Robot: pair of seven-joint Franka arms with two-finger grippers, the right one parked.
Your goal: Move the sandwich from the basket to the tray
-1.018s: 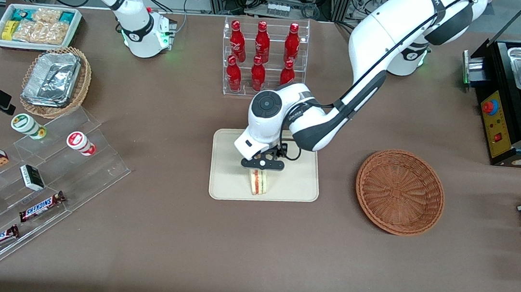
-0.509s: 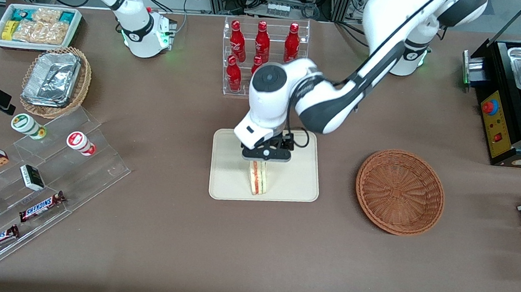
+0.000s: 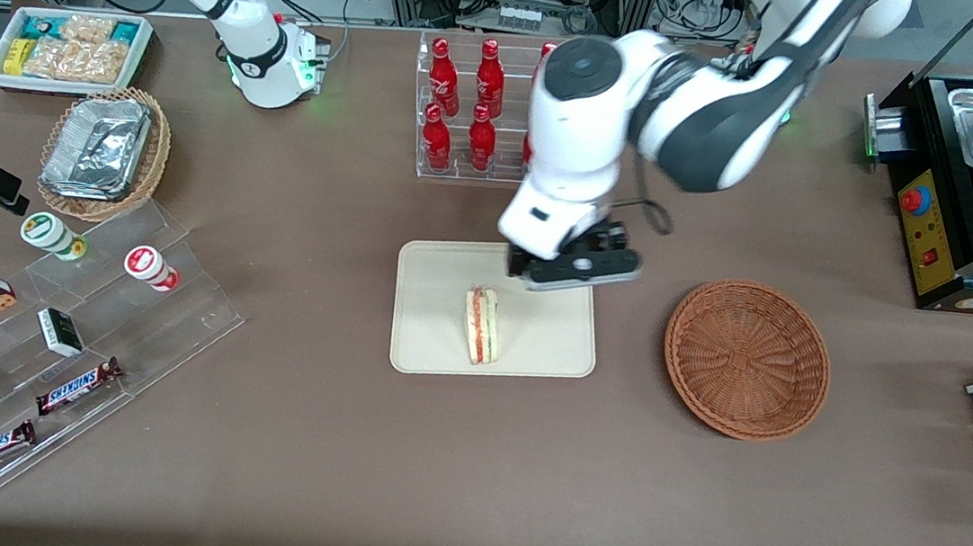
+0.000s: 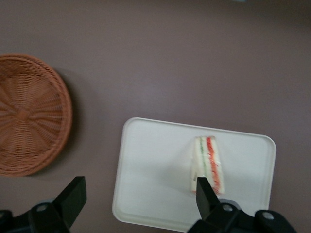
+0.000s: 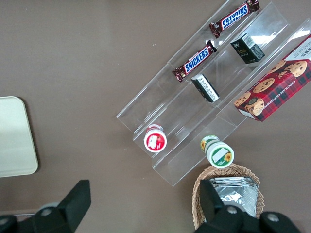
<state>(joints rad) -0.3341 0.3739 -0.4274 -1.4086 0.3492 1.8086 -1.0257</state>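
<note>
- Brown cloth covers the table (image 3: 325,437); the cream tray (image 3: 434,340) sits at mid-table, and the red-brown basket (image 3: 747,359) sits well apart from it toward the working arm's end.
- Gripper (image 3: 573,269): raised above the tray edge farthest from the front camera, jaws spread wide, nothing between them. The wrist view shows both fingertips (image 4: 73,194) apart with open air between.
- Sandwich (image 3: 481,325): below the gripper and nearer the front camera, standing on the tray with its striped cut edge up, clear of the rim. No part of the gripper touches it.
- Basket: holds nothing visible.
- Judged stage: placement done; the step in hand is the retreat.
- Retreat procedure: lift straight up until the fingertips clear the sandwich, then travel sideways. Hold the jaws wide throughout.
- Risk: a low sideways sweep could clip the upright wedge and tip it onto its face.
- Route: steer clear of the bottle rack (image 3: 490,106) near the arm.
</note>
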